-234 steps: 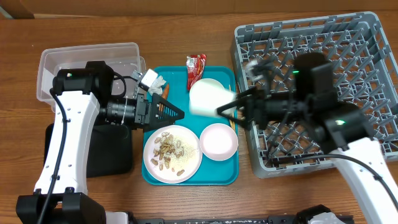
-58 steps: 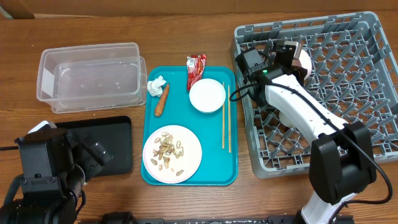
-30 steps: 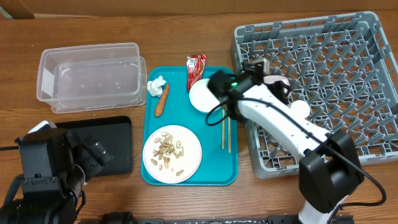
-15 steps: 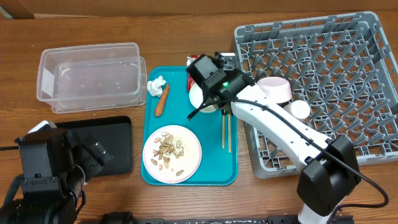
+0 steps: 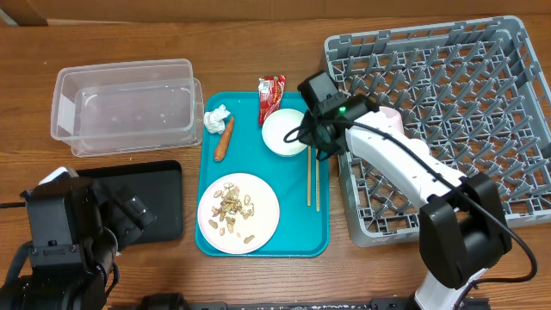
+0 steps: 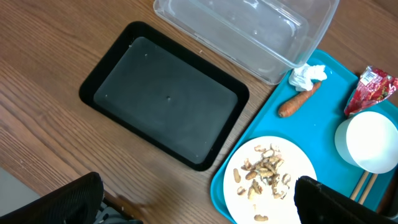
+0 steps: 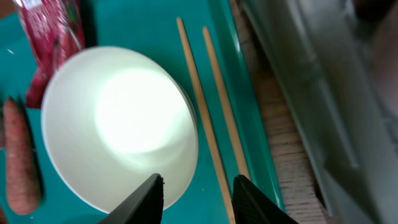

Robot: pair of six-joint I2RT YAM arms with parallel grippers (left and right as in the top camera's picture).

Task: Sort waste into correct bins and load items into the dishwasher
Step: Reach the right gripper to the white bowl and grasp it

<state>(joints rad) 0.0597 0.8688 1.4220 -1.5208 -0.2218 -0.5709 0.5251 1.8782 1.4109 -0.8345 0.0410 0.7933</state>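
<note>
While your right gripper [image 7: 198, 180] hangs part-open and empty over the right rim of the bowl [image 5: 285, 132] on the teal tray [image 5: 297, 234], set one finger inside the wall and one outside before closing. The chopsticks [image 5: 312, 176] lie just beside the outer finger; keep off them. The red wrapper [image 5: 271, 93] sits just beside the bowl's far edge. Lift straight up to clear the near wall of the dish rack [image 5: 482, 129]. Your left gripper [image 6: 198, 180] stands wide open, empty, well apart
</note>
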